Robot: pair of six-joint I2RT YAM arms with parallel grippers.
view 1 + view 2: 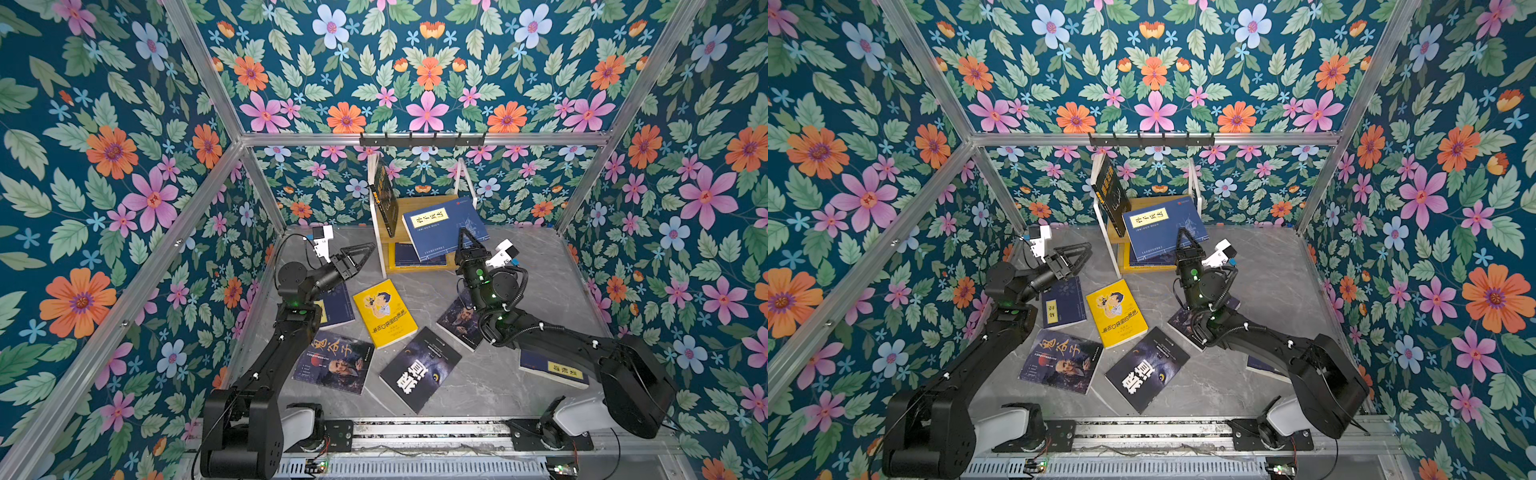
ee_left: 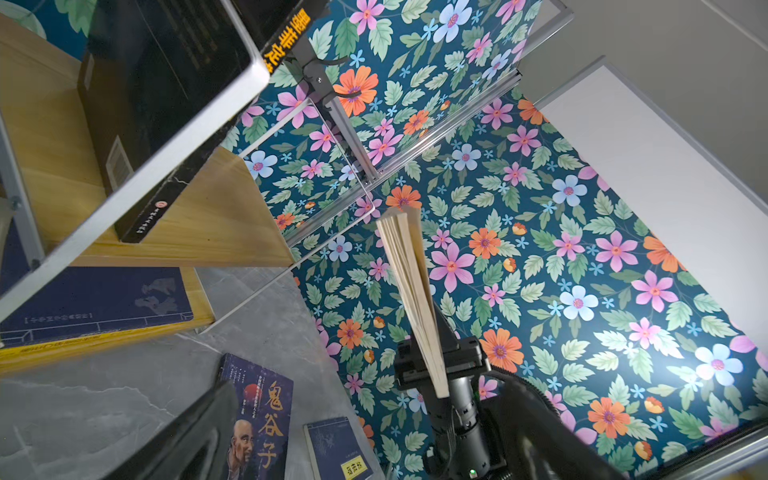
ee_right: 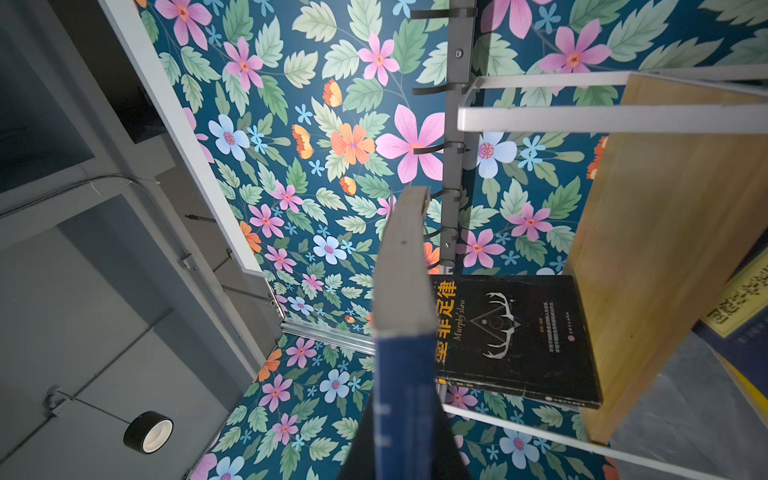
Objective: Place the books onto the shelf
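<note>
- We count the shelf (image 1: 379, 245) as partly filled. A black antler book (image 1: 384, 199) stands on its top board, leaning on the left frame, and a flat navy book (image 1: 415, 254) lies on its lower board. Something yellow sits under that one, and we cannot tell whether it is a book
- A third is in hand. The held navy book (image 1: 442, 226), yellow label up, hangs tilted at the shelf's open front, over the right half of the top board. In both wrist views it looks apart from the wood, so we judge it not yet placed
- Six books lie on the grey table (image 1: 540, 291) in front of the shelf
- Nearest the shelf's front is the yellow cartoon book (image 1: 384, 313). Off the shelf's front left corner is a navy paperback (image 1: 336, 307), half under the left arm
- Farther from the shelf are the portrait book (image 1: 334, 368) and the black eye book (image 1: 419, 370)
- Off the shelf's front right corner, a second portrait book (image 1: 457, 322) and a labelled navy book (image 1: 552, 370) are both partly covered by the right arm
- The right gripper (image 1: 465, 237) is clamped narrow on the lower edge of the held navy book. Its arm is bent up toward the shelf's front right, with the book rising above the fingers
- The left gripper (image 1: 365, 251) has its jaws wide and holds nothing. It hangs roughly level just beside the shelf's front left post, pointing at it and not touching, as far as we can see
- We judge the task well under halfway, with the present step being to set the held book on the top board beside the black antler book
</note>
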